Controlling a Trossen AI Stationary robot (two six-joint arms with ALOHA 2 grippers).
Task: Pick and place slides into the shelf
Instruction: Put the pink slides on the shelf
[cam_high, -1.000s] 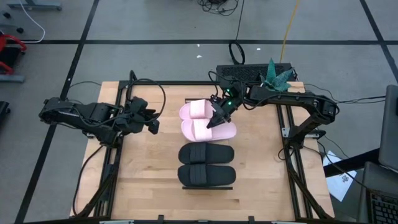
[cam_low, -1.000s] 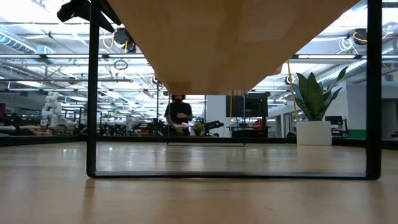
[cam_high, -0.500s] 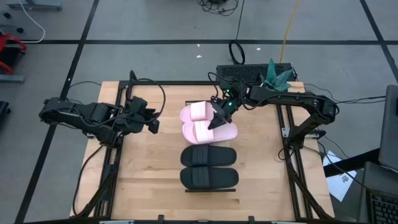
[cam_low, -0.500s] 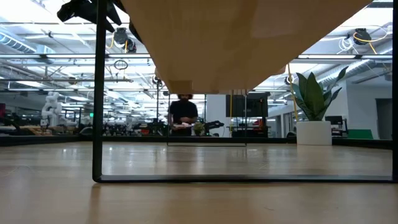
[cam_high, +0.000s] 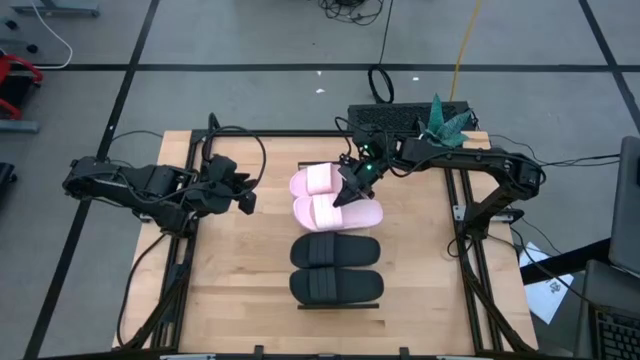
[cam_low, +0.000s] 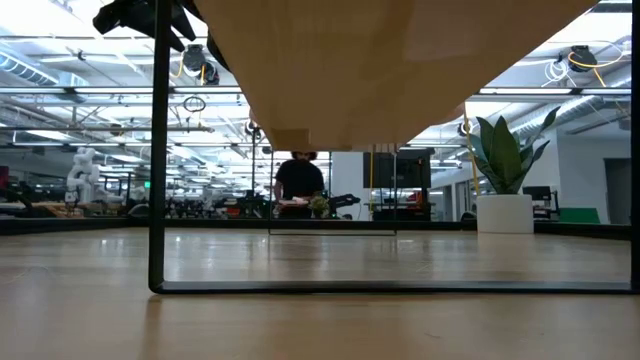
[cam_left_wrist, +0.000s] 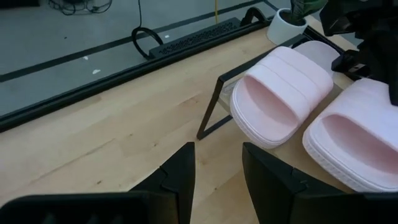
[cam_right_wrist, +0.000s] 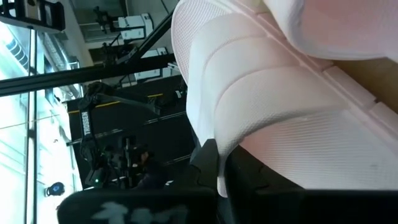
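Pinching the strap of a pink slide (cam_high: 335, 211), the right gripper (cam_high: 347, 190) has its fingers pressed together near the shelf's (cam_high: 335, 303) far end. Both black slides (cam_high: 335, 267) lie toward its near end. Placing looks underway; next comes release. The left gripper (cam_high: 245, 196) waits spread near the table's (cam_high: 230, 290) left edge. No writing is readable.
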